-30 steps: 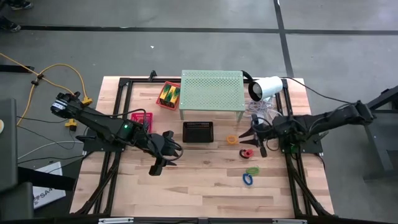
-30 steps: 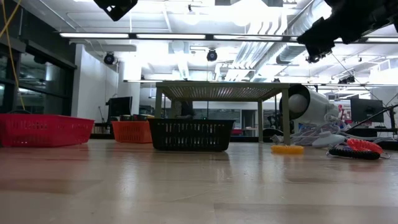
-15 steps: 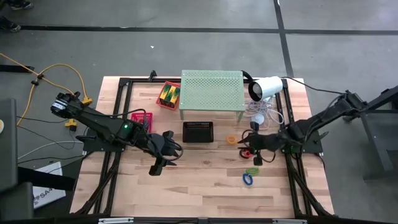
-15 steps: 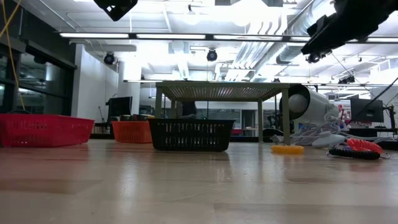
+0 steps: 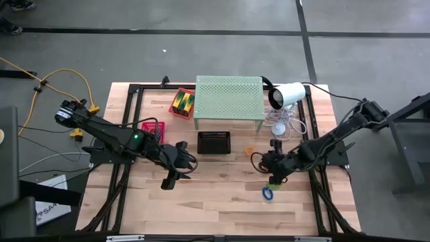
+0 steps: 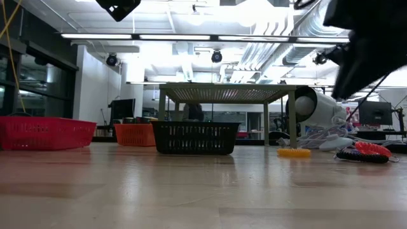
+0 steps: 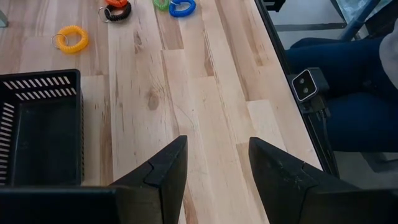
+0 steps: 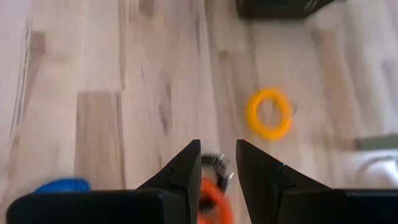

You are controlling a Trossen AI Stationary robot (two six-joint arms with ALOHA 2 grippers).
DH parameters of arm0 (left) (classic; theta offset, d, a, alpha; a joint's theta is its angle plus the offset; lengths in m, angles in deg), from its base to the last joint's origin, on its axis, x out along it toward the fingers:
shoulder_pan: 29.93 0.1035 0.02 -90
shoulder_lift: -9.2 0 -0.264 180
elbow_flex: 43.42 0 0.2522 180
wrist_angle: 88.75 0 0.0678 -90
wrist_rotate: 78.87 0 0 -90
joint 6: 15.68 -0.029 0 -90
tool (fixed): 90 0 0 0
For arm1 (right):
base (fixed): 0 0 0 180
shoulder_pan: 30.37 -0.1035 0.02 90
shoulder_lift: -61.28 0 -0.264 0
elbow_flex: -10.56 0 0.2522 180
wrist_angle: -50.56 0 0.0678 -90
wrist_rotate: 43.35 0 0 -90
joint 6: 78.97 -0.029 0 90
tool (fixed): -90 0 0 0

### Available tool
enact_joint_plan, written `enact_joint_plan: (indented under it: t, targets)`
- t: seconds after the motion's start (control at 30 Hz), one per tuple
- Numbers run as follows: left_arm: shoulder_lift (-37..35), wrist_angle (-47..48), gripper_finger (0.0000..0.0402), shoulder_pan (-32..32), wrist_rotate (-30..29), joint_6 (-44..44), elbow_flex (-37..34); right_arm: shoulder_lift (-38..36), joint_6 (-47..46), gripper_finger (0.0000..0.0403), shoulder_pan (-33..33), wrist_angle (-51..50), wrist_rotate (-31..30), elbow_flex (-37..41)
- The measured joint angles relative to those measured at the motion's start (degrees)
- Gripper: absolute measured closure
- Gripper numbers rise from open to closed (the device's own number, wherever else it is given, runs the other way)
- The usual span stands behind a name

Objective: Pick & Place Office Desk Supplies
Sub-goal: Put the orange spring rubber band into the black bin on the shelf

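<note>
A: Item one, your right end effector?
B: It has turned and come down lower over the cluster of coiled loops on the wooden worktop. Its fingers stand a little apart, clamped on nothing; in its wrist view the red coiled plastic loop lies directly between and below them, with a small black coil touching it.

A: Item two, the remaining loose supplies?
B: Orange coiled loop just beside the arm, between it and the black mesh basket. Blue coiled loop nearest the worktop's front edge, green coiled loop just beside it. Yellow-and-green wedge-shaped pieces already sit in an orange tray beside the pale-green perforated shelf.

A: Item three, your left end effector?
B: Waiting over the worktop left of the black basket, fingers apart, empty.

A: What does the move mean for you?
B: You are probably lined up for the red loop. Nothing is lifted yet; a descent and closure remain, and the black coil touching it may come along.
</note>
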Motion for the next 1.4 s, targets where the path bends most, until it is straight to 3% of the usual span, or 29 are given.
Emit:
enact_joint_plan:
  t: [0.27, 0.5, 0.7, 0.9, 1.4]
  targets:
    - [0.00, 0.00, 0.0236, 0.00, 0.00, 0.00, 0.00, 1.96, -7.69, 0.0313, -2.65, -3.14, 4.16, 0.01]
    - [0.00, 0.00, 0.0236, 0.01, -0.01, 0.00, 0.00, 3.48, -10.89, 0.0311, -4.47, -3.36, 3.12, 0.09]
    - [0.00, 0.00, 0.0236, 0.01, -0.02, 0.00, 0.00, 3.64, -14.45, 0.0283, -4.81, -4.96, 2.75, 0.13]
    - [0.00, 0.00, 0.0236, 0.00, -0.02, 0.00, 0.00, 4.21, -14.71, 0.0263, -4.79, -4.40, 3.11, 0.13]
    - [0.00, 0.01, 0.0236, 0.01, -0.01, 0.00, 0.00, 11.80, -17.83, 0.0270, -5.06, -3.29, 4.58, 0.17]
